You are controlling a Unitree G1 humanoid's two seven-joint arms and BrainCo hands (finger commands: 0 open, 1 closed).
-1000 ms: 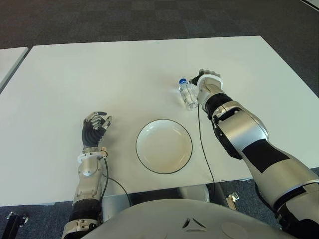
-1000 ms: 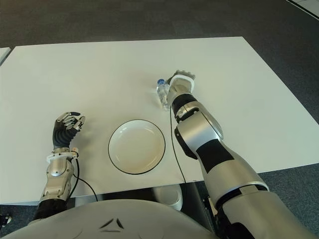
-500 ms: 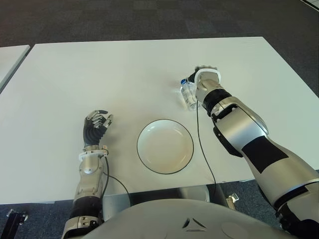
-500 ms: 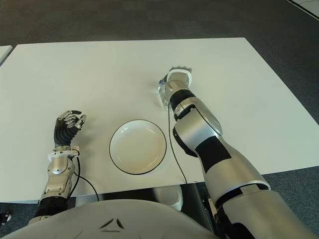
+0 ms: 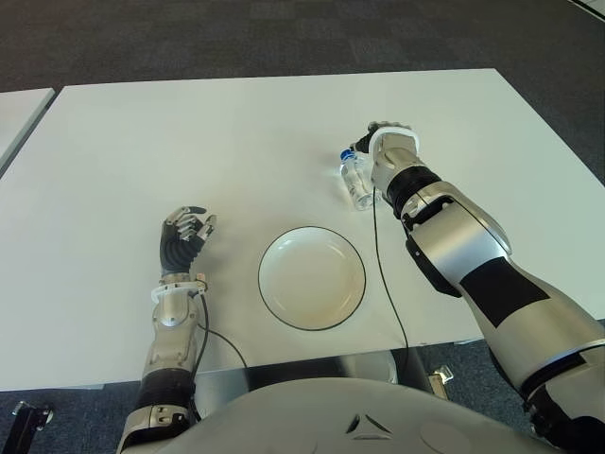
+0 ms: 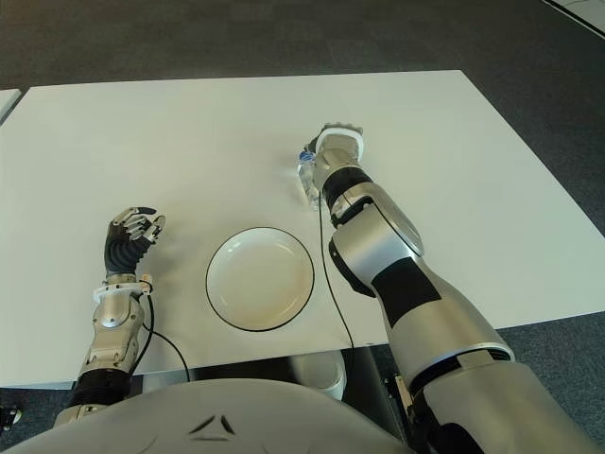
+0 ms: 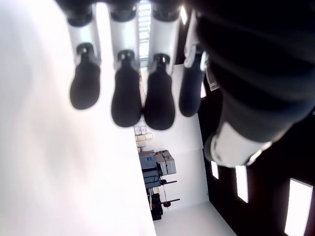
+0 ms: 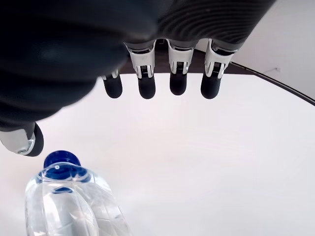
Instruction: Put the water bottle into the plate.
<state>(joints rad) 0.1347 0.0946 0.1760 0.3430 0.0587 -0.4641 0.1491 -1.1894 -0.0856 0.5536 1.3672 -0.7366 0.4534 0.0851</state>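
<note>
Fingers (image 8: 178, 81) of right hand (image 5: 389, 151): spread, empty. Water bottle (image 5: 356, 180): lying on worktop (image 5: 189, 142) just beside them, ungrasped. Plate (image 5: 312, 277): empty, nearer the robot. Left hand (image 5: 181, 241): idle, left of plate, loosely curled, empty. Grasp, transfer outstanding.

A white table (image 5: 189, 132) stands on dark grey carpet tiles (image 5: 284, 38).

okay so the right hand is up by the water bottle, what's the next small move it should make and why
Probably move the open right hand over the water bottle. The wrist view shows its fingers spread with nothing between them, and the bottle lies beside the palm, not yet grasped. The plate sits nearer the robot, so a grip must come before any carry.
</note>
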